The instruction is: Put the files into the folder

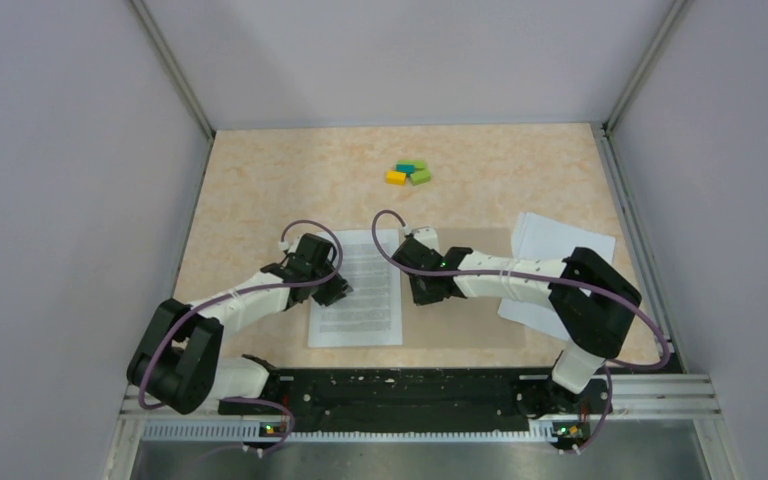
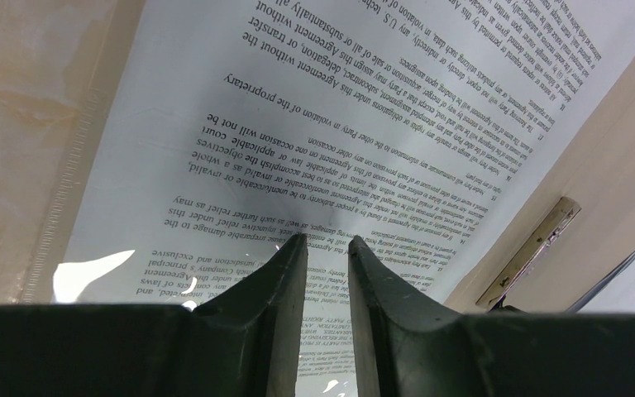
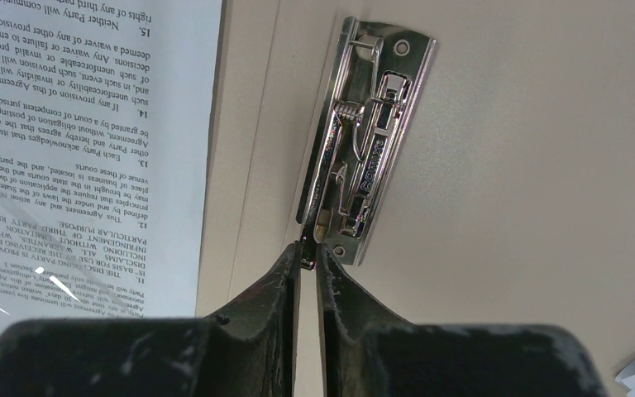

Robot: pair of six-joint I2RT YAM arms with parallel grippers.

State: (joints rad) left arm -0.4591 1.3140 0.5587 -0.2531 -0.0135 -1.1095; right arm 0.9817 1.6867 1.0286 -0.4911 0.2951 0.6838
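Observation:
A white printed sheet [image 1: 360,275] lies on the left half of the open tan folder [image 1: 465,325]. My left gripper [image 1: 335,290] rests its tips on this sheet [image 2: 339,124], jaws a narrow gap apart, holding nothing [image 2: 327,241]. My right gripper [image 1: 428,285] is at the folder's middle. In the right wrist view it [image 3: 308,252] is shut on the near end of the lever of the folder's metal clip [image 3: 364,141]. The sheet's edge [image 3: 91,165] lies left of the clip. More white sheets [image 1: 560,255] lie at the folder's right side, partly under the right arm.
Small coloured blocks [image 1: 408,173] sit in a cluster at the back middle of the beige table. Grey walls and metal rails close in both sides. The arm bases stand on the black rail at the near edge.

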